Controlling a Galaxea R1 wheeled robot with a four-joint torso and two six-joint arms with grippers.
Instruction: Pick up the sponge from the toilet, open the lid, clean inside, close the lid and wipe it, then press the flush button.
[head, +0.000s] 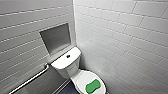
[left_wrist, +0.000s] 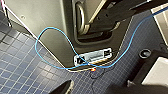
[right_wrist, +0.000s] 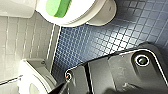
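**While the lid is down, the sponge lies on top of it**

Where two white-tiled walls meet, the toilet (head: 67, 65) stands in the corner, its tank against the left wall and its bowl towards the near side. The lid (head: 81, 78) is closed, and the green sponge (head: 93, 86) lies flat on its near half, nothing touching it. A round flush button (head: 68, 56) sits in the middle of the tank's top. Above the tank, a grey recessed niche (head: 56, 37) is set into the left wall. Lower on that wall, left of the toilet, runs a slanting metal grab bar (head: 31, 78). The floor (right_wrist: 105, 37) is dark blue mosaic tile.

The right wrist view shows the sponge on the lid's edge, bare floor between it and the arm, and a white fitting (right_wrist: 31, 80) by the tiled wall. In the left wrist view, a blue cable (left_wrist: 47, 31) loops across the robot's base over the floor. The left pincer (left_wrist: 97, 87) and the right pincer (right_wrist: 62, 89) are both open.
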